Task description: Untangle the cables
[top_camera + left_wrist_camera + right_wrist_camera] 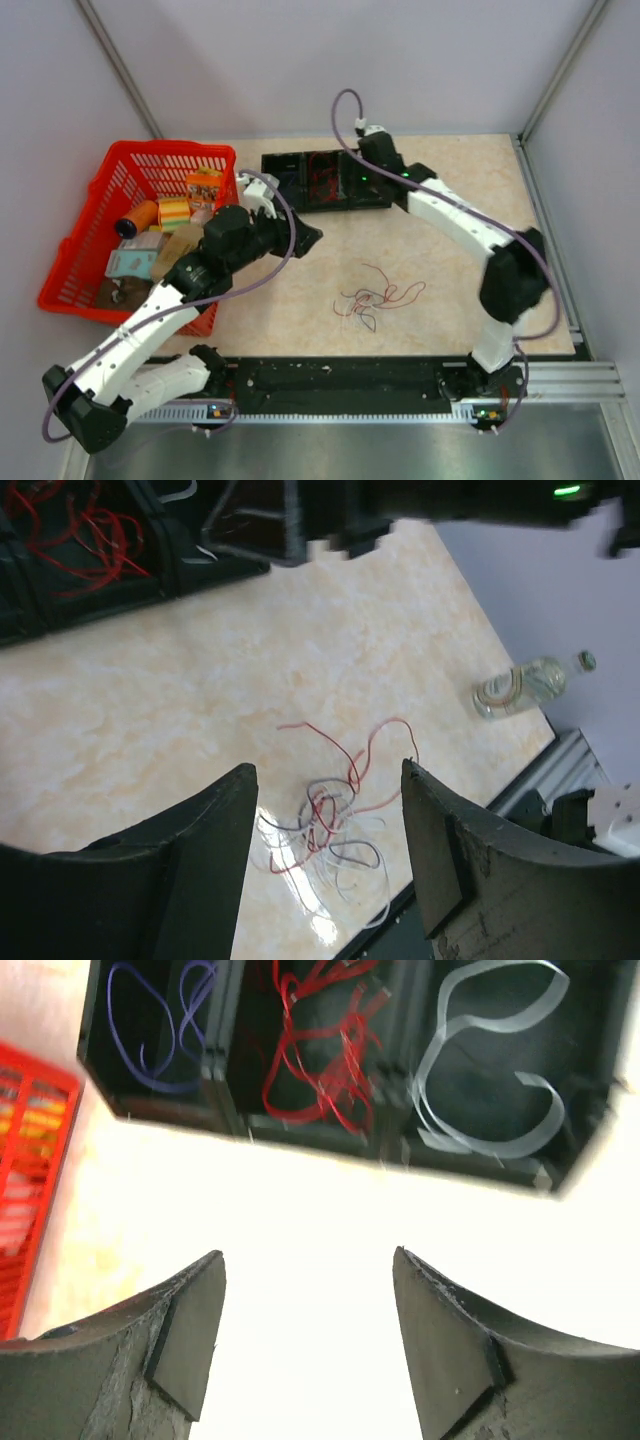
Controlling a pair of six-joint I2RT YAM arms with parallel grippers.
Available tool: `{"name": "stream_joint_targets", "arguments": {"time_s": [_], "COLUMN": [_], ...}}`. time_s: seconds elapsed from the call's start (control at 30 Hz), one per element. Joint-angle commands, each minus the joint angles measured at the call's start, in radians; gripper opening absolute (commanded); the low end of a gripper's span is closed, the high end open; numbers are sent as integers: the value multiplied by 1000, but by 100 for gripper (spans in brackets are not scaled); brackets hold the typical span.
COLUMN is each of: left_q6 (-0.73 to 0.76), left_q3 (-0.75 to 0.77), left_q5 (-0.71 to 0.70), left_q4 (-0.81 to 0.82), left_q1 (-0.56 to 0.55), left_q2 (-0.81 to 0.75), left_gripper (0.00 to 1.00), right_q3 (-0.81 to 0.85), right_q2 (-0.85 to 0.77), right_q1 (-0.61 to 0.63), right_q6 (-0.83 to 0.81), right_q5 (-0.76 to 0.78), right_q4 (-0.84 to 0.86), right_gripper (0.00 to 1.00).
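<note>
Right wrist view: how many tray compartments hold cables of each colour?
Compartments with blue cables: 1
Compartments with red cables: 1
Compartments with white cables: 1
Total: 3 compartments in the black tray

Both arms raised, jaws parted.
The left gripper (328,780) points toward the table centre, empty; the right gripper (307,1260) hangs at the far side, forearm extended, empty.

We see a beige marble-pattern table (440,325). On it: red plastic mesh basket (85,240) at the left edge, black three-compartment tray (270,180) at the back, tangle of thin red, white and dark cables (375,298) near front centre.
</note>
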Motion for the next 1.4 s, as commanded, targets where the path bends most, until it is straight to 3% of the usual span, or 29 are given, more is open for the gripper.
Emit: {"name": "stream_joint_targets", "arguments": {"time_s": [0.0,0.1,0.23,0.27,0.3,0.33,0.5,0.63,0.8,0.83,0.9,1.0,1.2,1.37], "left_q6": [-13,-37,-30,-34,-39,-47,-54,-50,-67,-74,-77,-82,-123,-151], "left_q3": [-68,-113,-59,-33,-6,25,125,157,139,127,113,101,-22,-109], "left_q5": [-114,-192,-289,-281,-276,-269,-272,-284,-227,-214,-194,-207,-301,-417], "left_q4": [55,124,151,142,138,131,97,51,63,78,92,76,62,2], "left_q1": [-159,-272,-429,-441,-449,-452,-455,-452,-452,-452,-452,-451,-423,-403], "left_q2": [49,143,328,383,433,489,678,738,772,772,771,769,641,414], "left_gripper": [64,64,69,69,69,69,69,70,68,67,62,47,1,0], "right_q3": [-434,-710,-969,-1015,-1049,-1084,-1190,-1256,-1319,-1327,-1321,-1280,-1140,-930], "right_q2": [-429,-649,-942,-1009,-1081,-1134,-1200,-1134,-1111,-1104,-1082,-1088,-1254,-1349], "right_q1": [-12,-18,-41,-44,-49,-56,-110,-110,-110,-109,-109,-107,-109,-110], "right_q6": [79,147,249,279,303,331,392,450,475,471,455,422,296,178], "right_q5": [20,6,37,43,44,40,-66,-216,-242,-250,-258,-241,-147,-22], "right_q4": [8,-7,-122,-146,-169,-182,-116,28,119,145,163,153,79,19], "right_gripper": [67,67,68,84,86,99,98,85,63,56,30,1,0,0]}}
